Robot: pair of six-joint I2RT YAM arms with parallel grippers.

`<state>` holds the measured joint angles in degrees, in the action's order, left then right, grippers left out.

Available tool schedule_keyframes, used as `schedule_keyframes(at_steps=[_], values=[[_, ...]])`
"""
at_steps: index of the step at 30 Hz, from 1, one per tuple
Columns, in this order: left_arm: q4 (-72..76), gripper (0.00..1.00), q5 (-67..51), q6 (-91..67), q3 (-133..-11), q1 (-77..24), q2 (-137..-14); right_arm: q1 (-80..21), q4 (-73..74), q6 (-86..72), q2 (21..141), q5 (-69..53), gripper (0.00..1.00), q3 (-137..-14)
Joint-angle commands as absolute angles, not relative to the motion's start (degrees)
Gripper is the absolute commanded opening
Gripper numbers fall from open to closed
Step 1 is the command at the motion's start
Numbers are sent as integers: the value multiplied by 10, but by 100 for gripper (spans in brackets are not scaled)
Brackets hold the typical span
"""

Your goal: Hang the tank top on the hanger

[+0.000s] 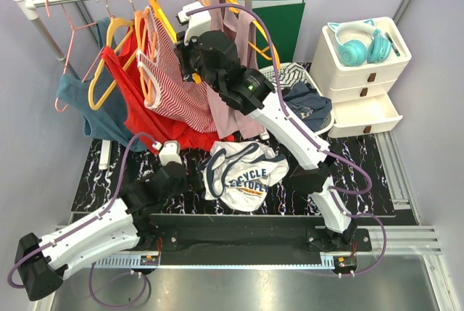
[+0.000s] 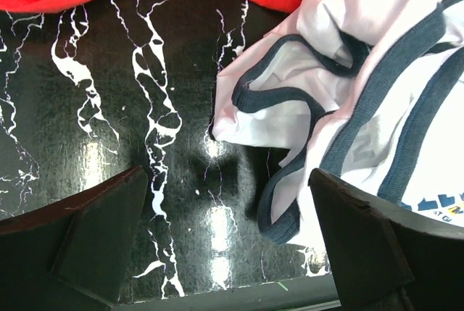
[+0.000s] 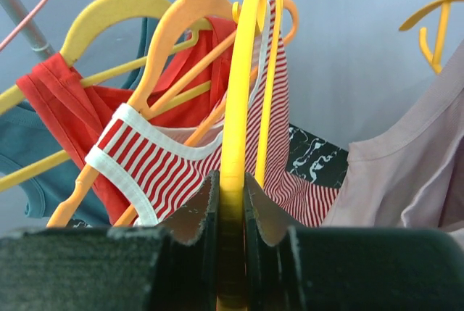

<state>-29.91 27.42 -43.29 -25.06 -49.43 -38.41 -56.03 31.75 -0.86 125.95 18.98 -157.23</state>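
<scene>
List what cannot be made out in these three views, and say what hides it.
Right wrist view: the hanger runs past the top edge; the right gripper covers its lower part.
Left wrist view: the tank top lettering is cut by the right edge.
Top view: folds hide part of that lettering.

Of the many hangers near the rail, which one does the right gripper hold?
The yellow plastic hanger, seen edge-on in the right wrist view, clamped in the right gripper. The other hangers hang free of it.
</scene>
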Motion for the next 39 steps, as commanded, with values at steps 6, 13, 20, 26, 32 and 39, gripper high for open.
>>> schedule_keyframes(at_steps=[6, 13, 20, 26, 32, 39], values=[[-260, 99, 294, -415, -294, -490, -403, -560, 254, 35, 1215, 210, 0, -1600], [-245, 99, 282, -402, -309, -490, -433, -560, 236, 33, 1144, 225, 0, -1522], [-228, 99, 272, -397, -319, -486, -463, -566, 237, 21, 1055, 250, 0, -1393], [-187, 99, 232, -395, -318, -470, -501, -570, 243, -32, 888, 273, 0, -1145], [-134, 99, 185, -383, -326, -467, -548, -571, 325, -93, 738, 280, 0, -992], [-111, 97, 175, -385, -337, -453, -601, -570, 430, -175, 640, 221, 0, -923]])
